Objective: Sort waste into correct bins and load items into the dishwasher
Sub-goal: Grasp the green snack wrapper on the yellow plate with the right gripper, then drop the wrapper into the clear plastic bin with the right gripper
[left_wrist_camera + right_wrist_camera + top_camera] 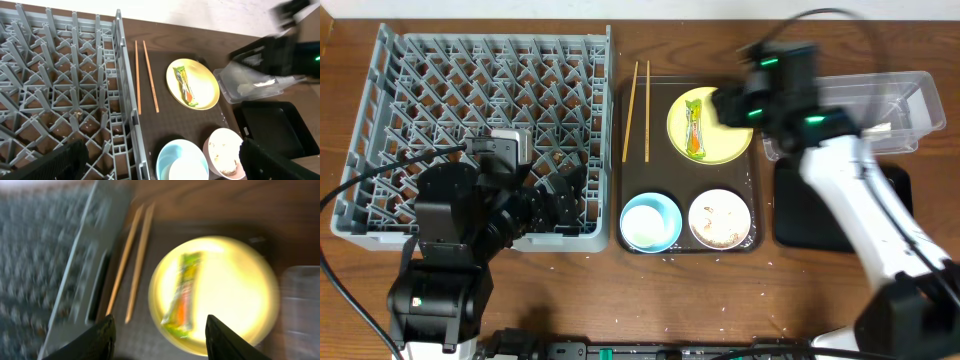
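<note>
The green-and-orange wrapper lies on the yellow plate at the back of the brown serving tray. My right gripper hovers open over the plate's right edge. In the right wrist view, which is blurred, the wrapper lies just ahead of the open fingers. Two chopsticks lie left of the plate. The light blue bowl holds a white cup. The white bowl holds crumbs. My left gripper is open and empty over the grey rack.
The clear tub stands at the back right with something white in it. The black tray lies in front of it. The right arm crosses over both. The rack fills the table's left side.
</note>
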Robot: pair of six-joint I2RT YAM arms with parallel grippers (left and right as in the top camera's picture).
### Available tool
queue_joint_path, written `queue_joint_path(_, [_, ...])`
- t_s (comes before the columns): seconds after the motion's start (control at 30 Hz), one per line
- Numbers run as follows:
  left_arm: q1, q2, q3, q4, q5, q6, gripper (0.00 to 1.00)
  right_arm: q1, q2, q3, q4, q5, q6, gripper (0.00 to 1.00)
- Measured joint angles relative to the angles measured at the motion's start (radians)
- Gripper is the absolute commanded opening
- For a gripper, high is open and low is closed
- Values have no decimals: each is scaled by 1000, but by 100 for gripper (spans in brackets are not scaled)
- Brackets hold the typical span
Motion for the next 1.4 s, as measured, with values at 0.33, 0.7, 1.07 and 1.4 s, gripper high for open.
queue_joint_path(0.33, [0,0,0,0,0,0,98,126,398,-6,218,272,0,36])
queue_joint_path(0.7, [0,0,0,0,0,0,98,93,296,-14,50,255,110,1])
queue_joint_path(1.07, [0,0,0,0,0,0,98,-245,-114,2,-180,403,495,1])
queue_joint_path(1.4, [0,0,0,0,0,0,98,-409,80,-7,-101,290,436,55])
